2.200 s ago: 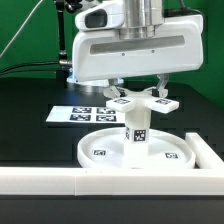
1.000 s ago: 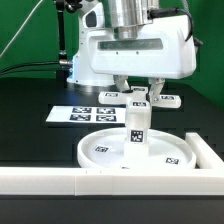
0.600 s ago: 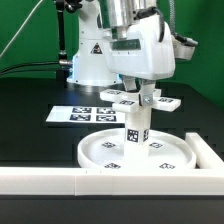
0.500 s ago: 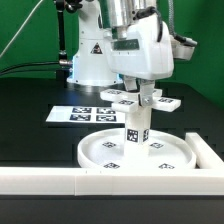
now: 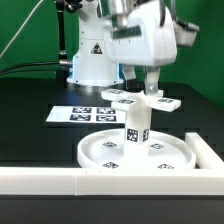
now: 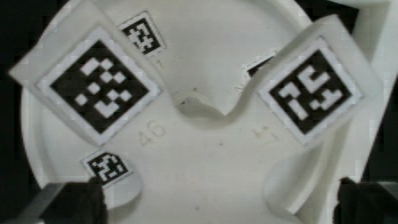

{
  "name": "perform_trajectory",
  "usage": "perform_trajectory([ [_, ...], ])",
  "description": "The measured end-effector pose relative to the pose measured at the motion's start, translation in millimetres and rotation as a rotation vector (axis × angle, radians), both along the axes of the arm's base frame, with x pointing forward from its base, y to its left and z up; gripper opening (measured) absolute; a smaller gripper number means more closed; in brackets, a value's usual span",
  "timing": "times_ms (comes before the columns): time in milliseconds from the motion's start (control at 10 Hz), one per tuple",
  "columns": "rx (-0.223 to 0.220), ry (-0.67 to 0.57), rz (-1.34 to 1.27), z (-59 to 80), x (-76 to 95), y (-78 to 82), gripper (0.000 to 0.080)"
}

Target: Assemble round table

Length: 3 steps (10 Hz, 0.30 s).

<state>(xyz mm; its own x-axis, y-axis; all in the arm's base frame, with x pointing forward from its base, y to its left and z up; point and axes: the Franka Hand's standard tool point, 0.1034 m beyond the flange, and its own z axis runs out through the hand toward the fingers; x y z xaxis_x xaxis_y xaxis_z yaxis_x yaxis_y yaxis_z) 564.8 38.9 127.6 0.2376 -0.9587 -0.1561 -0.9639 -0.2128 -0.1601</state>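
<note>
We see the large rimmed round disc [image 5: 136,152] lying flat on the black table [image 5: 30,100], close against the long white border wall [image 5: 60,180] that runs along the near edge and turns up the exterior view's right side. That corner leaves little open room on those two sides; the table towards the exterior view's left is bare and dark. The short post [image 5: 137,129] stands upright at the middle of the disc, inside its raised rim. The cross-shaped foot piece [image 5: 140,99] sits level on top of the post, its arms reaching out over the disc. Behind the disc, the marker board [image 5: 78,114] lies flat on the table.

The pincer [image 5: 145,84] hangs just above the foot piece, and its fingers [image 5: 152,80] look parted with nothing between them. In the wrist view we look down on the disc [image 6: 178,140] and two foot arms [image 6: 317,85] with their tags; the dark finger tips [image 6: 71,198] stand wide apart at the frame's edge.
</note>
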Motion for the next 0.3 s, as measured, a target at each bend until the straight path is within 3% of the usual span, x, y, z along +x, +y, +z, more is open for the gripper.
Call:
perform_trajectory([
  [300,-0.003,0.000,0.007,-3.8,-0.2,0.8,0.0649],
])
